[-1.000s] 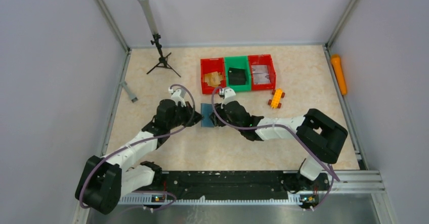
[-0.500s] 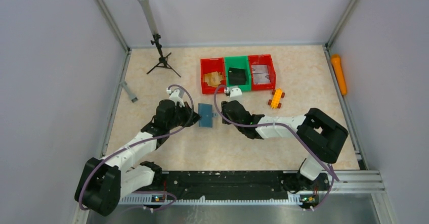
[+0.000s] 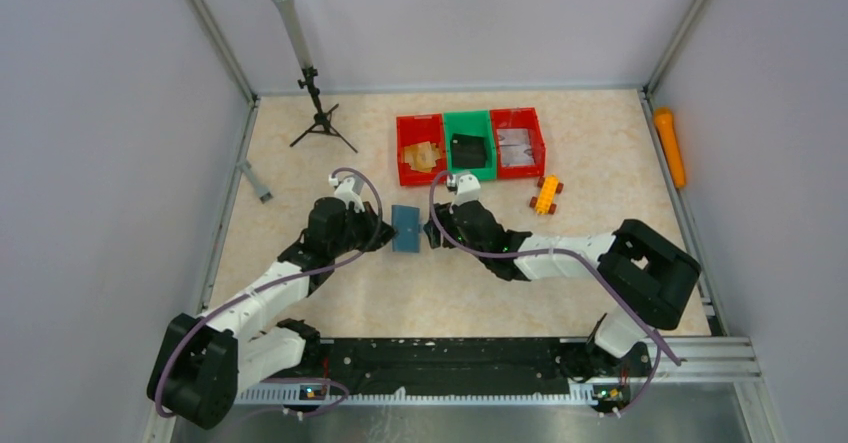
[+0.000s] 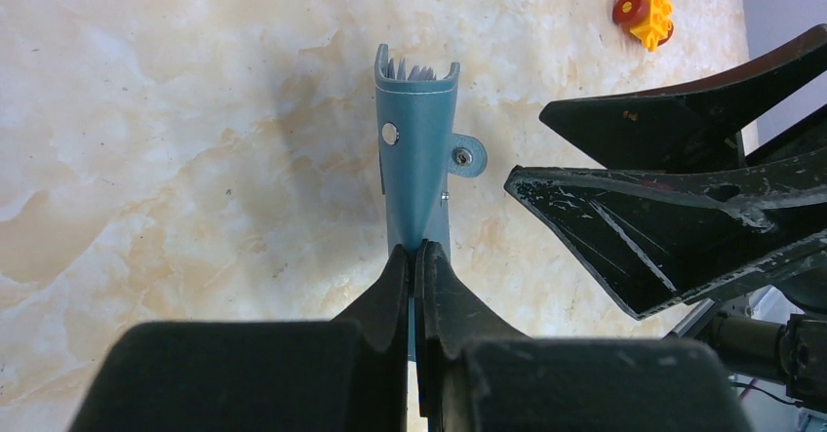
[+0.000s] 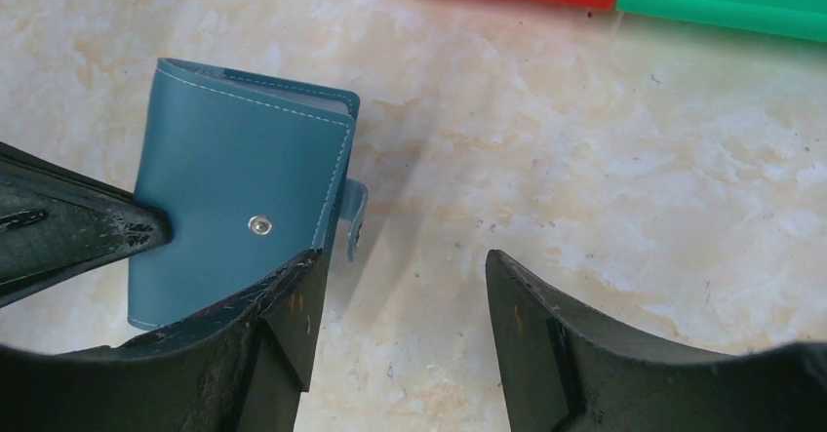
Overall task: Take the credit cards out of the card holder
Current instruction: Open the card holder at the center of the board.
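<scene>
The slate-teal card holder [image 3: 406, 228] sits mid-surface, just in front of the red bin [image 3: 399, 149], its near end clenched in the left pincer [image 4: 414, 252]. Only the left wrist view shows card edges [image 4: 414, 69] in its gaping far end; the right wrist and top external views show its broad face. The right pincer [image 5: 400, 266], released, has come closer than half a second ago.
</scene>
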Robot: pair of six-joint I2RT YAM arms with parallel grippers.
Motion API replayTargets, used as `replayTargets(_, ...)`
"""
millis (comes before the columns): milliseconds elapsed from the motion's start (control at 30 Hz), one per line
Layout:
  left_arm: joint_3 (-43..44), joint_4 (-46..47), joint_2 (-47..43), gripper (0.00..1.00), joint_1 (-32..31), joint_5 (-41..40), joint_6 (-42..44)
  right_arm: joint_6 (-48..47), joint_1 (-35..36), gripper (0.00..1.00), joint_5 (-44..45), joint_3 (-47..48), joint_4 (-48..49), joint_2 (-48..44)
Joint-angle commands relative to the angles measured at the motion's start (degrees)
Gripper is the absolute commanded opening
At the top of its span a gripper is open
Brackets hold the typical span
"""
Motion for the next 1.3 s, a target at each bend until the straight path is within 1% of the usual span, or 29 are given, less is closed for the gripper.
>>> replayTargets(0, 0.8, 2.2, -1.4, 0.00, 0.0, 0.5, 0.0, -1.3, -0.4, 0.63, -2.8, -0.7, 5.6, -2.2)
replayTargets(133, 0.4, 3.4, -2.0, 0.00, 0.0, 1.9, -0.1, -1.2, -0.4, 0.62, -3.9, 0.7, 4.5, -0.6)
replayTargets(533, -0.4, 4.7, -3.2, 0.00, 0.0, 2.9, -0.1, 0.4, -0.7, 0.52, -4.5, 3.5, 1.3, 2.9)
replayTargets(867, -0.2, 5.5, -2.0, 0.00, 0.0, 4.6, -0.3, -0.5, -1.0, 0.35, -5.3, 4.4, 0.6, 3.4)
replayTargets(1067, 0.4, 6.0, -0.1, 0.00, 0.0, 6.6, -0.5, -0.9, -1.0, 0.32, -5.5, 4.2, 1.0, 2.9)
replayTargets(1133, 0.3, 6.4, -0.2, 0.00, 0.0, 7.0, -0.6, -0.9, -1.0, 0.26, -5.5, 4.3, 0.8, 3.0)
replayTargets(1200, 0.2, 6.5, -0.4, 0.00, 0.0, 7.1, -0.6, -0.9, -0.9, 0.23, -5.5, 4.3, 0.7, 3.0)
replayTargets(1267, 0.2, 6.4, -0.6, 0.00, 0.0, 6.8, -0.6, -0.9, -1.0, 0.15, -5.4, 4.4, 0.6, 3.0)
